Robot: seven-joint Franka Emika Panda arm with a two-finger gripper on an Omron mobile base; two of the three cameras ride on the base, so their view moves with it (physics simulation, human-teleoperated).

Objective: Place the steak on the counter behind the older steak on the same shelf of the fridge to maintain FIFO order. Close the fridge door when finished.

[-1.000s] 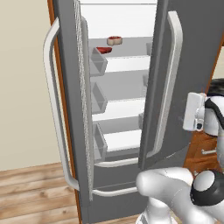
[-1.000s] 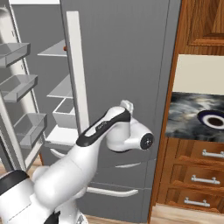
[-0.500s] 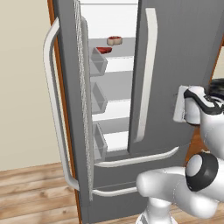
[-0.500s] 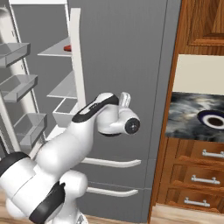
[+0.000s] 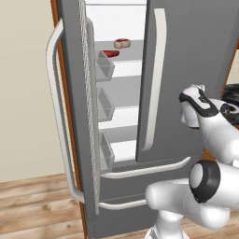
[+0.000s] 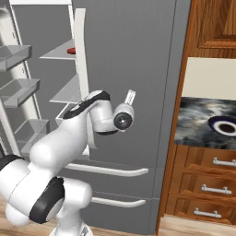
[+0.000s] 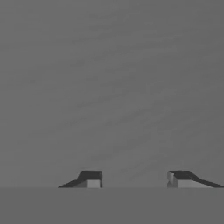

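Now | end effector (image 7: 134, 179) empty, facing fridge door (image 7: 113, 87) | steak (image 5: 122, 43) shelved

The fridge (image 5: 186, 56) top is cut off by the upper frame edge. The right door's edge hides most of the red steak (image 6: 71, 50). The worktop (image 6: 203, 122) runs off the right edge.

Lighting: bright, even, diffuse; source direction cannot be told.
Shadows: faint, soft shading inside the fridge (image 5: 116, 93).
Glare: slight sheen on grey panels.
Sharpness: base views crisp; hand view soft, grainy.
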